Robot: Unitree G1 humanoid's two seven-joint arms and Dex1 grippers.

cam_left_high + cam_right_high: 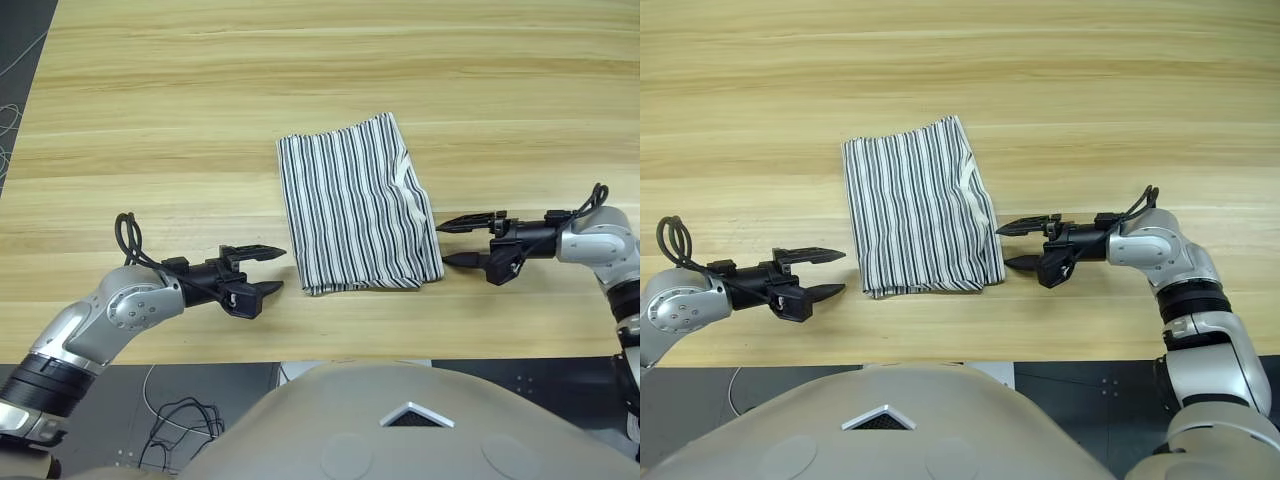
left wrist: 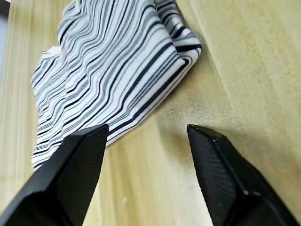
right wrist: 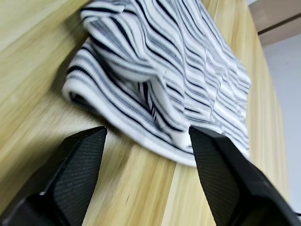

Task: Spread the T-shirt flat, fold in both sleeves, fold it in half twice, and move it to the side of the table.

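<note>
The black-and-white striped T-shirt lies folded into a compact rectangle in the middle of the wooden table. My left gripper is open just off the shirt's near left corner, fingertips pointing at it, a small gap away. My right gripper is open right beside the shirt's near right edge. The left wrist view has the folded corner ahead of the open fingers. In the right wrist view, layered hems lie just beyond the fingers.
Bare wood stretches around the shirt on every side, with wide room at the far end and to the left. The table's near edge runs just below both grippers. Cables lie on the dark floor under the left arm.
</note>
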